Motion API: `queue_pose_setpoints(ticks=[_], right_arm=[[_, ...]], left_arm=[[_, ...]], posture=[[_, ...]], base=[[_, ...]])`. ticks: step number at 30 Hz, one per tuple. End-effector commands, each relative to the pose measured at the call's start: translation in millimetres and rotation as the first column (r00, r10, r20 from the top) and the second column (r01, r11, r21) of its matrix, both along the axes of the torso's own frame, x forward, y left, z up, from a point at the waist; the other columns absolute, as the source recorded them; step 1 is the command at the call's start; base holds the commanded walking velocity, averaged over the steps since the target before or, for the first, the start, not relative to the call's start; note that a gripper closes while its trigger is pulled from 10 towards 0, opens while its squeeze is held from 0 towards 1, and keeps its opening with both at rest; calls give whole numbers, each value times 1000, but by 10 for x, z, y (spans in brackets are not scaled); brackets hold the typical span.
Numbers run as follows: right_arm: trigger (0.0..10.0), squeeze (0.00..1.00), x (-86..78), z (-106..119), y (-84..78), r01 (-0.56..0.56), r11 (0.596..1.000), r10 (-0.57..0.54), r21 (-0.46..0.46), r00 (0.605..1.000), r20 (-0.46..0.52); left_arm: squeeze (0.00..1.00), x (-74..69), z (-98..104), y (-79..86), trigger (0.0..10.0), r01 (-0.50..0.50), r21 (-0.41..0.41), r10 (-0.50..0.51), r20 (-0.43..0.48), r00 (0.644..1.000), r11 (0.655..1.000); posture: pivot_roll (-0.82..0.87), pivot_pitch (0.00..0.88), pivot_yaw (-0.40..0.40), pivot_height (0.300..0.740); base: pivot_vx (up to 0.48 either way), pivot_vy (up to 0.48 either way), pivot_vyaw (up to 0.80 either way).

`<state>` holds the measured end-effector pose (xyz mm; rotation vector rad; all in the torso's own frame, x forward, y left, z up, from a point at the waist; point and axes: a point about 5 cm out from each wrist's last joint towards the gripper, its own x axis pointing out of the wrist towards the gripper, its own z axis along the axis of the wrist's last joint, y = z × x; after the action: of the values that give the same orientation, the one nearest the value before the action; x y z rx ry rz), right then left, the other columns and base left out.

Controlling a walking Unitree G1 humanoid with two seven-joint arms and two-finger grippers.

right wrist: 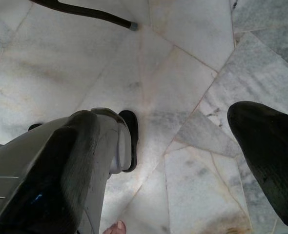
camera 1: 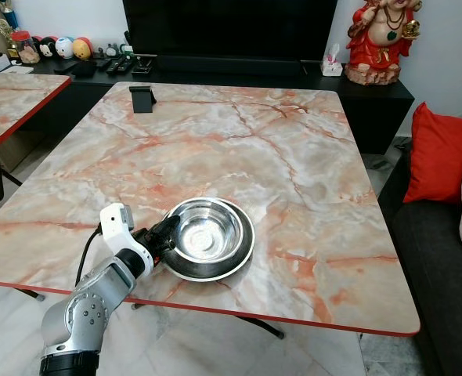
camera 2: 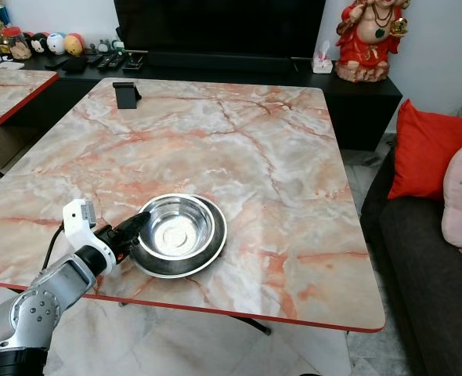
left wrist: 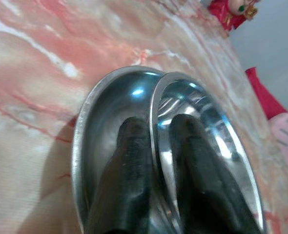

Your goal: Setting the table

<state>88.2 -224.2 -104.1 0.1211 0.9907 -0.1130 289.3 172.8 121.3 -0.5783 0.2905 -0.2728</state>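
- Bowl (camera 1: 206, 235) sits in a plate (camera 1: 239, 262) near the worktop's (camera 1: 309, 157) front edge.
- Left gripper (camera 1: 166, 233) pinches the bowl's left rim, one finger inside, one outside.
- Right gripper (right wrist: 183, 146) hangs released over the floor (right wrist: 183, 58).

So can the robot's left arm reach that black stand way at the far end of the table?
Probably not from here. The left gripper is shut on the bowl rim at the near edge, and the stand sits far across the table. Nothing lies between them.

Home living room: television (camera 1: 229, 27), sofa (camera 1: 438, 258)
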Motion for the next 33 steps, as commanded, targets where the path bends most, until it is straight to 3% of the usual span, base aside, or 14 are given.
queue_pose_setpoints(ticks=[1,2,3,8,19,24,33], right_arm=[[10000,0,-33,-7,-10,7,1000,-7,-1,1000,-11],[10000,0,-32,-7,-9,7,1000,-7,-1,1000,-11],[10000,0,-32,-7,-9,7,1000,-7,-1,1000,-11],[10000,0,-31,-7,-10,5,1000,-5,-1,1000,-12],[10000,0,-32,-7,-11,0,1000,0,0,1000,-13],[10000,0,-33,-7,-11,0,1000,0,0,1000,-14],[10000,0,-29,-9,-5,-12,1000,13,3,1000,-19]], left_arm=[[980,2,-32,2,10000,-10,23,10,-9,1000,1000],[259,4,-32,2,10000,-10,26,10,-9,1000,1000],[0,6,-33,4,10000,-12,30,12,-9,1000,999],[0,22,-29,19,10000,-27,51,27,2,1000,998],[0,40,1,-79,10000,39,209,-53,64,997,977],[0,37,-4,-87,10000,42,224,-59,67,996,974],[0,68,32,-23,10000,11,324,-45,99,994,946]], posture=[[32,0,-31,740],[32,0,-30,740],[32,0,-30,740],[32,0,-32,740],[34,0,-34,740],[30,0,-33,740],[37,0,-34,740]], base=[[0,0,0],[0,0,0],[0,0,0],[0,0,0],[0,0,0],[0,0,0],[0,0,0]])
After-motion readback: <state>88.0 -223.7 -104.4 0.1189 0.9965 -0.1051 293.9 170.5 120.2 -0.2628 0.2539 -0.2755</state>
